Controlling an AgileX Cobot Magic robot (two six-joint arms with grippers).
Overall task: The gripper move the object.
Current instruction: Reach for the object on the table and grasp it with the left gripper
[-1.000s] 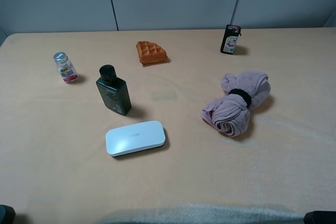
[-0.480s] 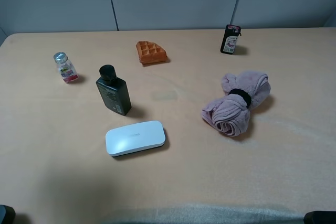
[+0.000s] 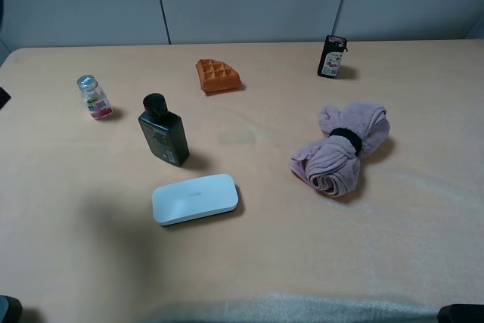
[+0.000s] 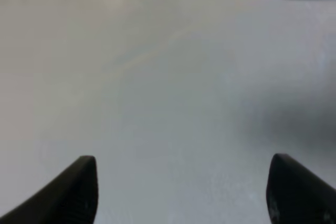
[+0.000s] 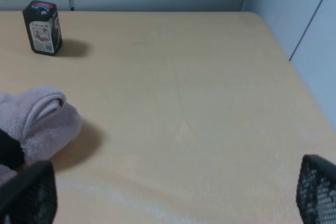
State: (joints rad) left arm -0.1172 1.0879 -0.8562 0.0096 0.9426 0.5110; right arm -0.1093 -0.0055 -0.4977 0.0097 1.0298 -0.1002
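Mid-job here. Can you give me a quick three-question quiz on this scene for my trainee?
1. True or false: the dark green-black rectangular bottle with a black cap stands upright.
2. In the exterior high view, where does the pink rolled towel with a black band lie relative to that bottle? A: to its left. B: to its right, well apart. C: leaning against it.
3. Fill in: in the left wrist view, the left gripper has its jaws ___, with nothing between them.

Key: 1 true; 2 B; 3 open.
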